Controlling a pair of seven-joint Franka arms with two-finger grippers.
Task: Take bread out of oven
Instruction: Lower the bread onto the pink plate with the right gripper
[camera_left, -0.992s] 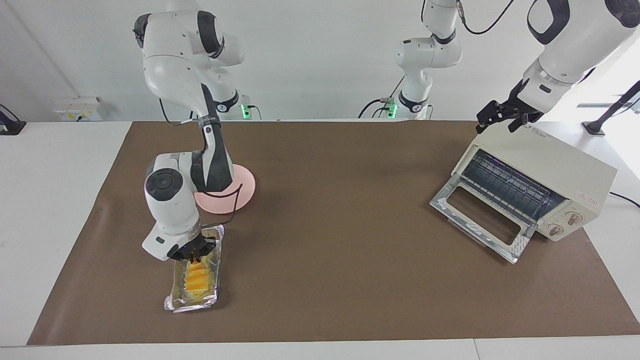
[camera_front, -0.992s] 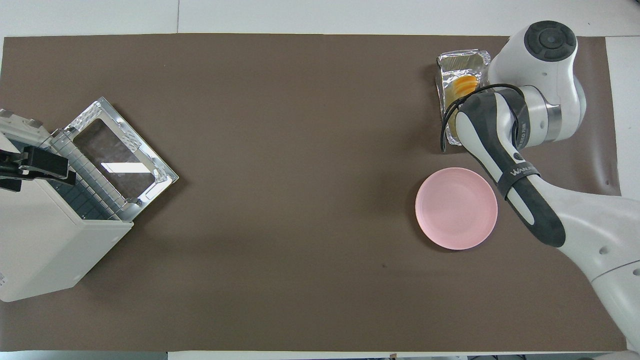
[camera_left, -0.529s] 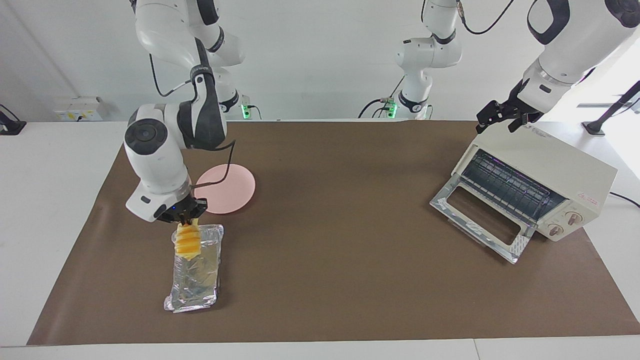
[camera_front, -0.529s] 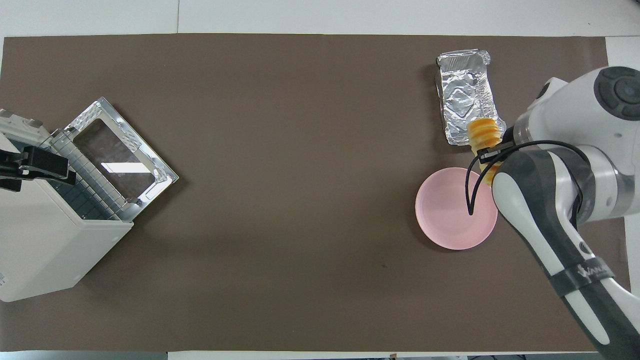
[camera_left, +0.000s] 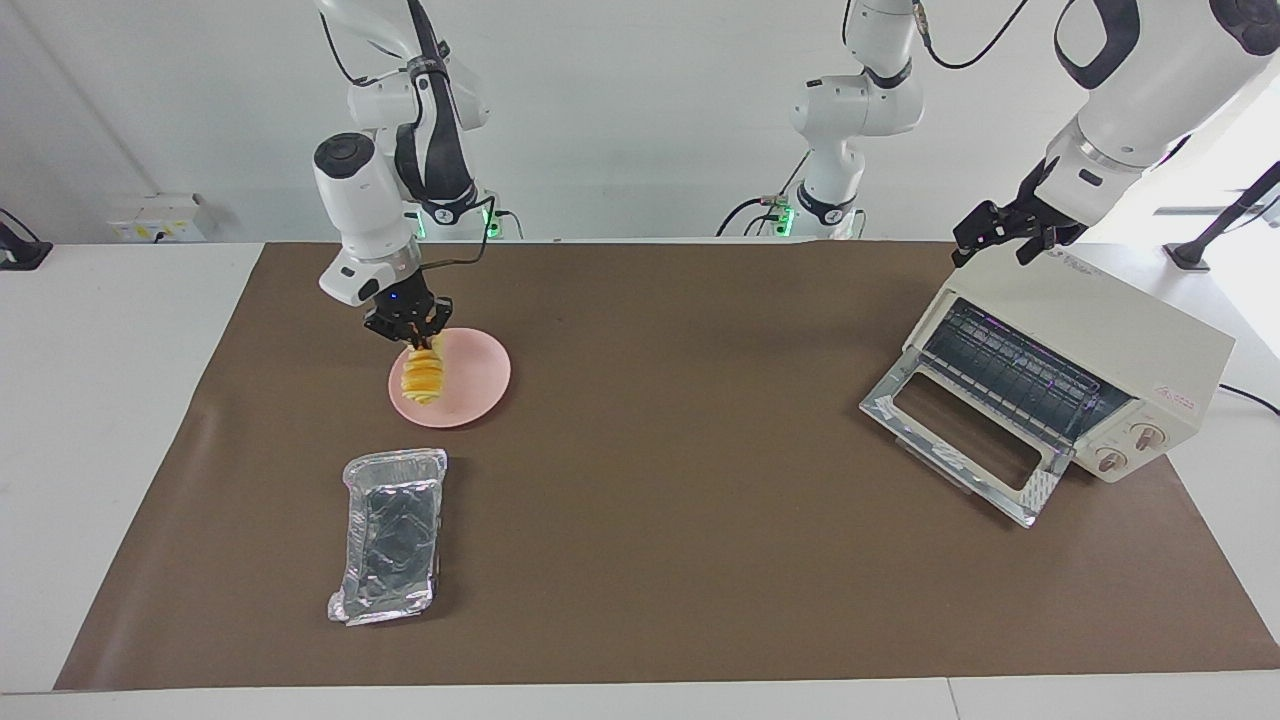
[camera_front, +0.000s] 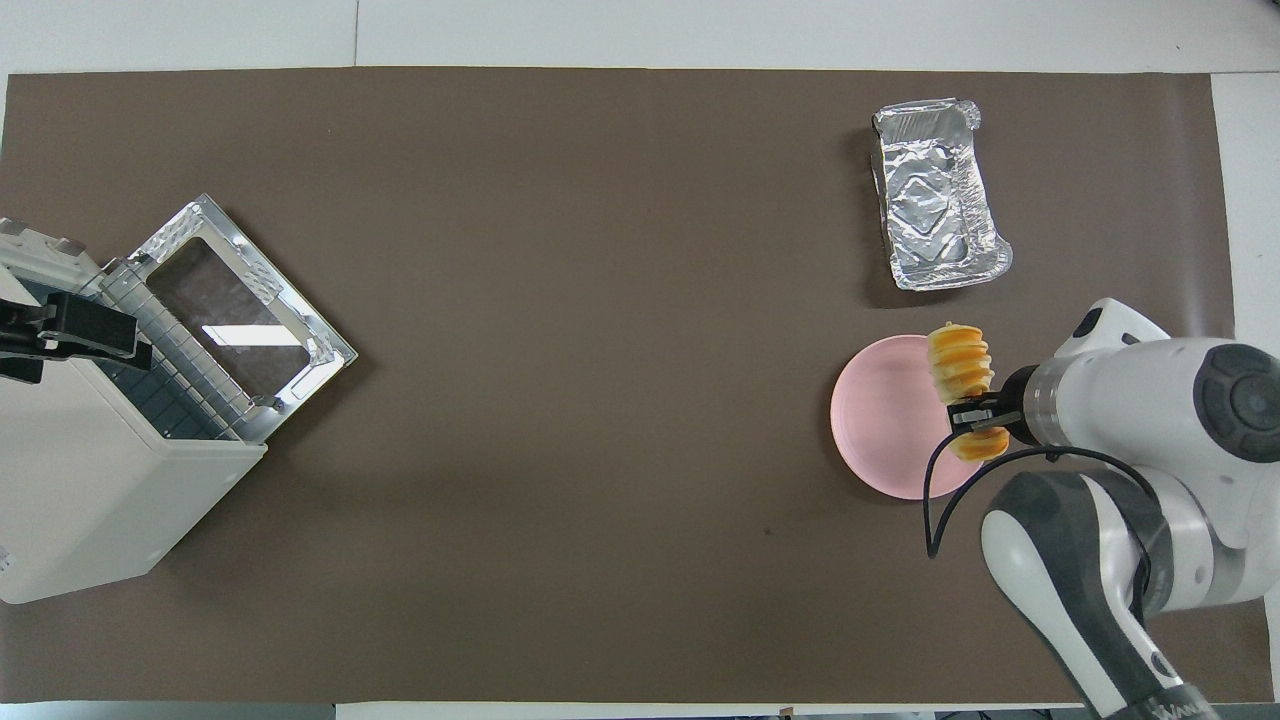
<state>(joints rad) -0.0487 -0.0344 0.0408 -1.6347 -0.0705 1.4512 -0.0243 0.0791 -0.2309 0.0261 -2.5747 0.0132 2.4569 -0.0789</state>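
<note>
The golden ridged bread is held level in my right gripper, which is shut across its body, nearer the end toward the robots. It hangs over the pink plate, at the side toward the right arm's end of the table. The cream oven stands at the left arm's end with its glass door dropped open and the wire rack bare. My left gripper waits open just over the oven's top front corner.
An empty crinkled foil tray lies farther from the robots than the plate. A brown mat covers most of the table.
My right gripper lifted the bread out of the foil tray and carried it toward the robots, over the pink plate. The left arm has not moved.
</note>
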